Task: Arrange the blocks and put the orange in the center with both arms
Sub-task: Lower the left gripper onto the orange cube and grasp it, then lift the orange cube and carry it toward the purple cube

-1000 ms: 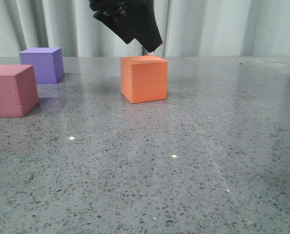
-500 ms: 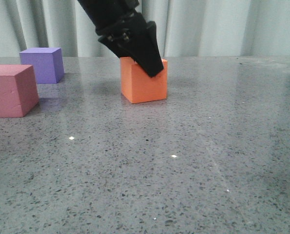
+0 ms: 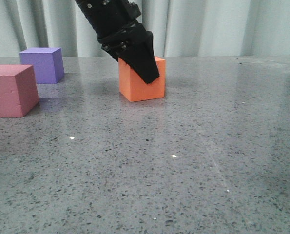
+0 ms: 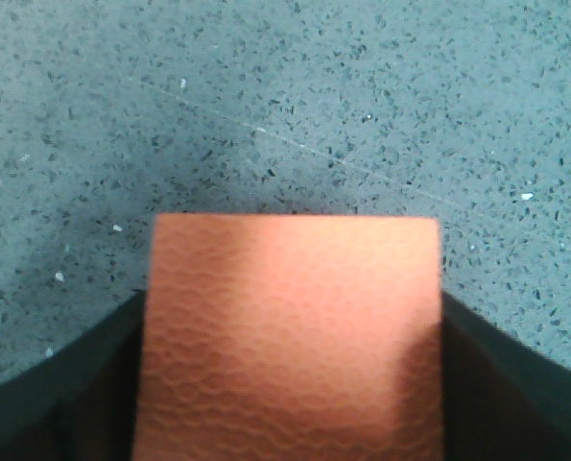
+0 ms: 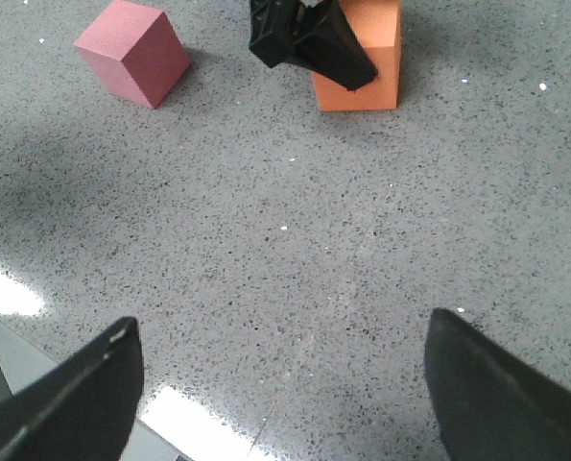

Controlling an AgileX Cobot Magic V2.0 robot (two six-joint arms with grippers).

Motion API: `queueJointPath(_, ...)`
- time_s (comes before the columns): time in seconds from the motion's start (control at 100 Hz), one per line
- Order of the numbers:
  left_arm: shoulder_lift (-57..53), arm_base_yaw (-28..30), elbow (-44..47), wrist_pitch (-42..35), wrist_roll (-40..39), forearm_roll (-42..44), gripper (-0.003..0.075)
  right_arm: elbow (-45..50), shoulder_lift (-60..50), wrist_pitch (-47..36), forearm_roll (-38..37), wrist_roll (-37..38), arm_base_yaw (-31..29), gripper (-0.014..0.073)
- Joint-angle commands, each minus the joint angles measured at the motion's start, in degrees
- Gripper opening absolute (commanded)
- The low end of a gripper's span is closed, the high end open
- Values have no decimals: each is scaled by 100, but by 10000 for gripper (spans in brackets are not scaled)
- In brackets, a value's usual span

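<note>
The orange cube (image 3: 135, 88) stands on the grey table, mid-far, and also shows in the left wrist view (image 4: 290, 317) and the right wrist view (image 5: 381, 67). My left gripper (image 3: 147, 73) reaches down over it, with one dark finger (image 4: 64, 403) pressed against each side of the cube. The pink cube (image 3: 10, 90) sits at the left edge. The purple cube (image 3: 42, 64) is behind it, a short gap apart. My right gripper (image 5: 285, 384) is open and empty, over bare table well short of the cubes.
The speckled grey table (image 3: 183, 161) has a pale curtain behind it. In the right wrist view the table's near edge (image 5: 170, 413) lies between my right fingers. The pink cube also shows there (image 5: 131, 50).
My left gripper came down from above the orange cube and now has its fingers on both sides of it. The cube has shifted slightly left.
</note>
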Motion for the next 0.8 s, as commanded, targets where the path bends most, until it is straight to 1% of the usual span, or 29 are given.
queueJointPath(0.0,-315,-62,-186,-107,-34,-192,347,-143,-39,-349,0,-63,-1,598)
queueJointPath(0.17,-315,-62,-186,-107,-34,-192,211,-143,-39,-349,0,-63,-1,598)
queueJointPath(0.31,-304,-62,-186,-165,-34,-192,136,-143,-39,-349,0,-63,-1,598)
queueJointPath(0.41,-291,-62,-186,-257,-34,-220,98,-143,-39,-373,0,-63,-1,598)
queueJointPath(0.48,-291,-62,-186,-228,-34,-232,80,-143,-39,-423,0,-63,-1,598)
queueJointPath(0.59,-291,-62,-311,-96,-109,-232,72,-143,-39,-500,0,-63,-1,598)
queueJointPath(0.68,-291,-51,-525,-84,-624,-49,73,-143,-39,-519,0,-63,-1,598)
queueJointPath(0.74,-329,-51,-734,-84,-923,203,73,-143,-39,-519,0,-63,-1,598)
queueJointPath(0.79,-372,-51,-919,-95,-1324,423,72,-143,-39,-519,0,-63,-1,598)
